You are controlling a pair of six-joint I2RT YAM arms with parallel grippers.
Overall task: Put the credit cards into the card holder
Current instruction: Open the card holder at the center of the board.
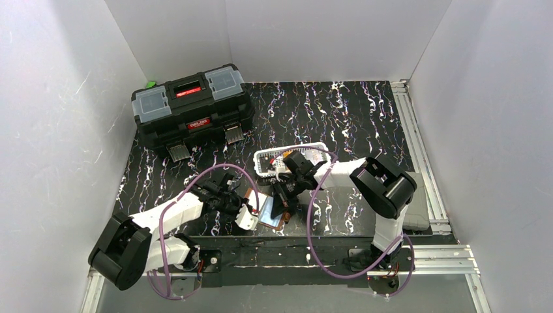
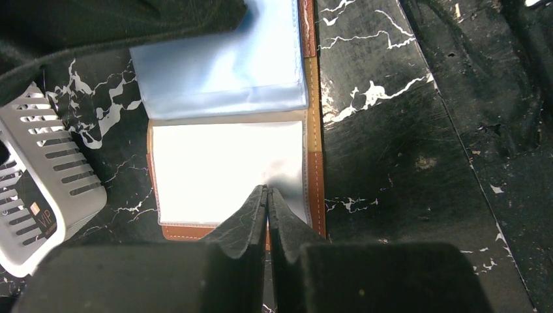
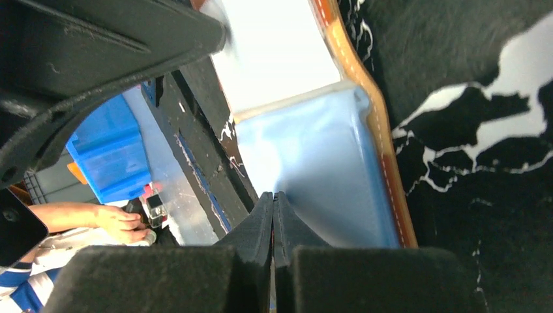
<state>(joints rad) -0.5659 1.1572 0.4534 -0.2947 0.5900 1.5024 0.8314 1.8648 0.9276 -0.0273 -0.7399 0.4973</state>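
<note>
Tearing risk: left end effector point(image 2: 268, 192) and right end effector point(image 3: 274, 197) were clenched on the card holder's point(image 2: 317, 176) sleeves point(image 2: 222, 169), so any tug could've ripped them.

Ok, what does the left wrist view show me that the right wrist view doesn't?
Only left wrist: the white slotted basket with a dark card inside, and the tip of the left gripper, jaws closed at the edge of a clear sleeve. Only right wrist: the tip of the right gripper, jaws closed at a bluish sleeve, plus a person's hand and a blue bin in the background. Both: the open card holder with its brown border and the black marbled table.
</note>
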